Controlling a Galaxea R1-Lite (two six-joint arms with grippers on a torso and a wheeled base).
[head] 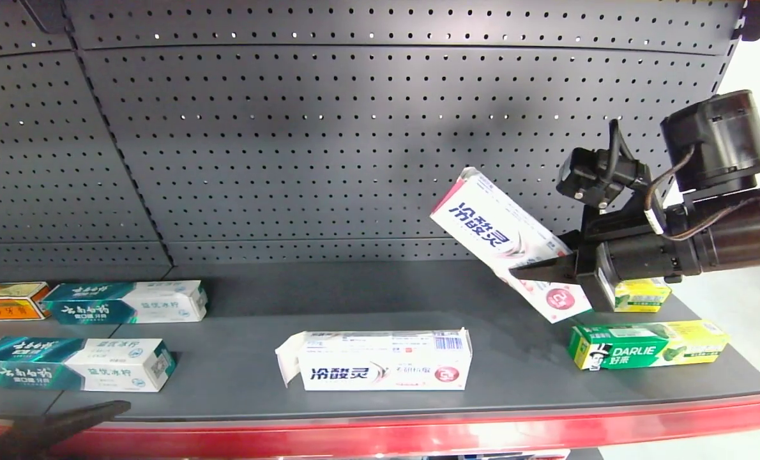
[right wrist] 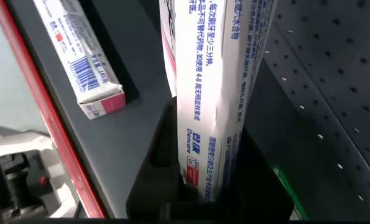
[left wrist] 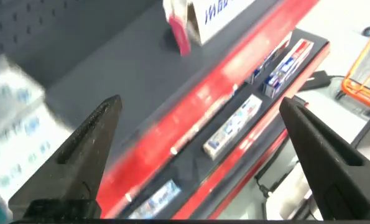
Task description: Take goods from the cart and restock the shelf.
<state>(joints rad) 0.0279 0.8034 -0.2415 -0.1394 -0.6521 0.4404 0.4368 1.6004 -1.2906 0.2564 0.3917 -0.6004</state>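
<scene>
Your shelf (head: 239, 319) is dark grey with a red front lip (head: 418, 431), its back panel (head: 354, 160) grey and hole-dotted; raised toothpaste box (head: 501, 233) white-pink, left boxes (head: 124, 301) teal-white, right box (head: 648, 345) green-yellow.

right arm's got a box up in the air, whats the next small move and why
Probably lower it and level it out. The right gripper is shut on the held box, which hangs tilted above the shelf, not resting on it. Bare shelf lies under it, between the lying box and the green boxes, so that spot looks free.
</scene>
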